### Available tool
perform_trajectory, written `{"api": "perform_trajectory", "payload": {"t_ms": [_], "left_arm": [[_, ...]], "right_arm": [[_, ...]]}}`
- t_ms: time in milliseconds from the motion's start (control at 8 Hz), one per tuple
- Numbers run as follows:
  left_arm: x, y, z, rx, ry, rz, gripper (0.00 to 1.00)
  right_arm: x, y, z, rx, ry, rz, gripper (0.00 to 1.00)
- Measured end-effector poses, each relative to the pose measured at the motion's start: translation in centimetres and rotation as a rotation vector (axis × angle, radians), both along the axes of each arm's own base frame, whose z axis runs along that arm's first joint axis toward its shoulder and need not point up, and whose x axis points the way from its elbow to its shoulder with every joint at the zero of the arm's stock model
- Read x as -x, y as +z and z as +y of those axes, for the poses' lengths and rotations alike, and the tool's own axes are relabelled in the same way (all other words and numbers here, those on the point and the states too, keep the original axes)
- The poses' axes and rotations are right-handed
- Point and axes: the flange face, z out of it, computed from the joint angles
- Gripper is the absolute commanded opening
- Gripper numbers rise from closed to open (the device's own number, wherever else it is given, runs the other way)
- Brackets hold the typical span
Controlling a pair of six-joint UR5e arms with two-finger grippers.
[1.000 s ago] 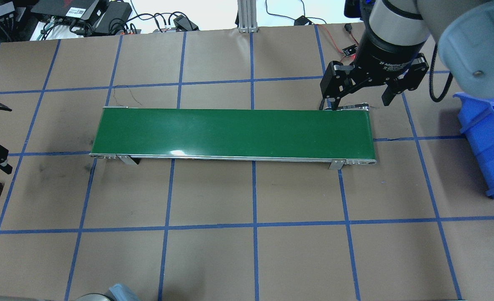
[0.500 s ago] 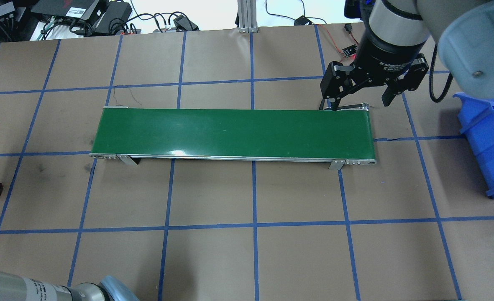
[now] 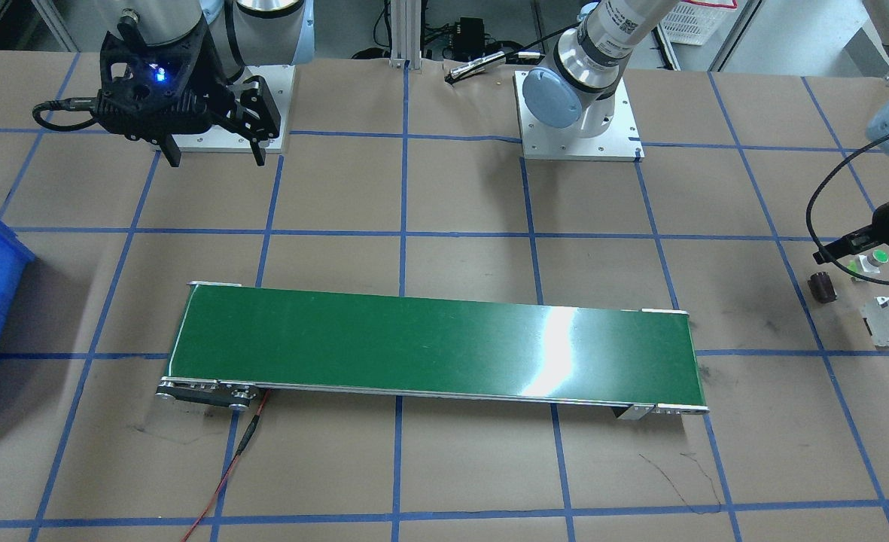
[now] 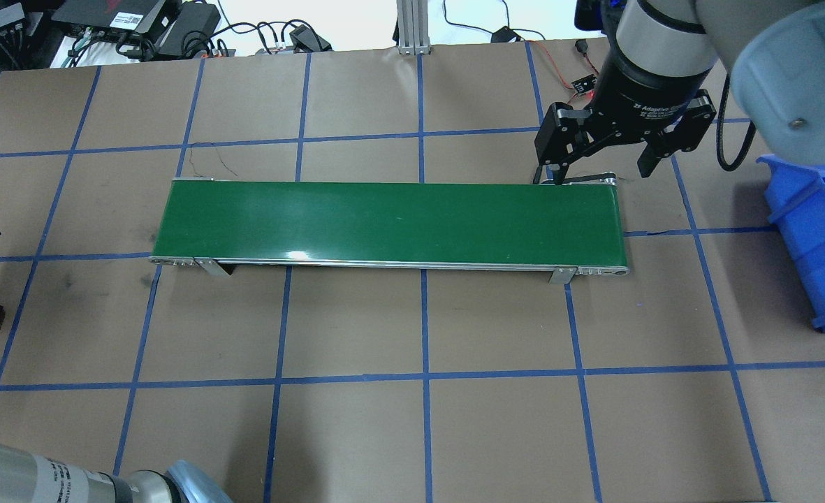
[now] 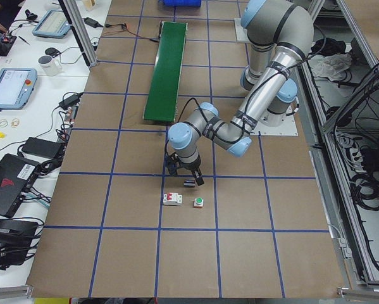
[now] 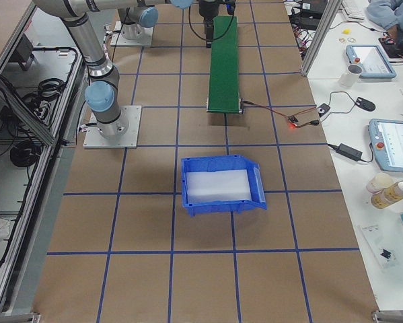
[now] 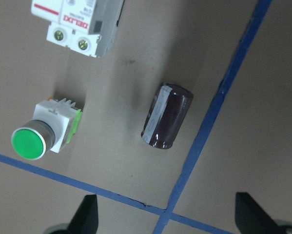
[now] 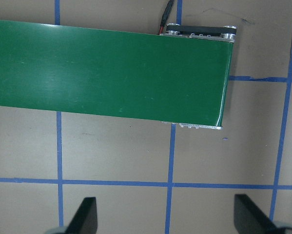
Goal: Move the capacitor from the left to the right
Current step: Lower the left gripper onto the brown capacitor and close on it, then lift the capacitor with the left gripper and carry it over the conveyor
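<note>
L claw (image 7: 167,217) spread wide, nothing in it, hovering over the table (image 7: 262,161). Capacitor (image 7: 166,115) lies on its side just ahead of the fingertips, approx centred betw. them. Its long axis runs roughly crosswise to the closing line w/ a slight tilt, so the fingers should meet its round sides. Green push button (image 7: 43,131) & white breaker (image 7: 80,24) are near on one side, not touching. Conveyor belt (image 4: 384,220) well apart. R claw (image 4: 602,171) far off, open, empty.

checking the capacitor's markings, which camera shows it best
The left wrist-mounted view: the capacitor lies on its side, large, its pale stripe visible. Front-facing and overhead show a small dark stub; exterior left barely shows it; the right-side views not at all.
</note>
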Motion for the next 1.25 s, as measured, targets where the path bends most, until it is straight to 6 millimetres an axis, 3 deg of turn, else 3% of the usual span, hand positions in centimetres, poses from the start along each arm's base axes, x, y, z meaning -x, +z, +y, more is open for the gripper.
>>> {"api": "perform_trajectory", "payload": {"t_ms": [250, 375, 750, 1250], "left_arm": [[-0.5, -2.3, -0.4, -0.012, -0.026, 0.025, 0.99], [-0.7, -2.9, -0.6, -0.011, -0.069, 0.035, 0.91], [-1.3, -4.4, -1.1, 0.001, -0.194, 0.046, 0.7], [-1.4, -5.1, -1.3, -0.001, -0.223, 0.057, 0.59]], "right_arm": [[0.0, 0.0, 0.0, 0.0, 0.0, 0.0, 1.0], [0.0, 0.0, 0.0, 0.0, 0.0, 0.0, 1.0], [0.1, 0.4, 0.4, -0.001, 0.003, 0.003, 1.0], [0.2, 1.1, 1.3, 0.009, 0.036, 0.002, 1.0]]}}
